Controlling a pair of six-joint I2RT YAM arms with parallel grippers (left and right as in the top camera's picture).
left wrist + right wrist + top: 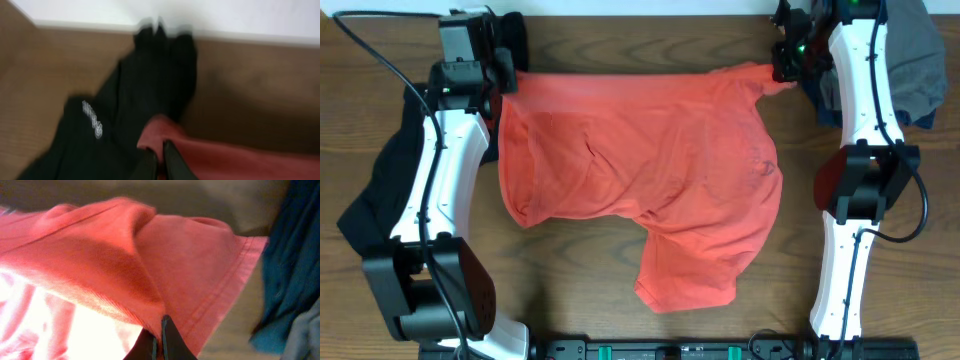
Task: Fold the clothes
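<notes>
1. A black fabric top with a small white logo [365, 205] lies crumpled at the left edge of the wooden table [570, 290].
2. The left gripper [508, 82] is pinched on the far-left corner of the red-orange cotton T-shirt [640, 170].
3. The shirt lies spread and wrinkled at table centre. It is probably light, limp and non-slippery, so corners and hems suit gripping.
4. The right gripper [784, 72] is pinched on the far-right corner, beside the stitched hem.

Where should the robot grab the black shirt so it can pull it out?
Probably the outer edge of the black top, coming from the left: it lies bunched under the left arm, and only that side shows free.
</notes>
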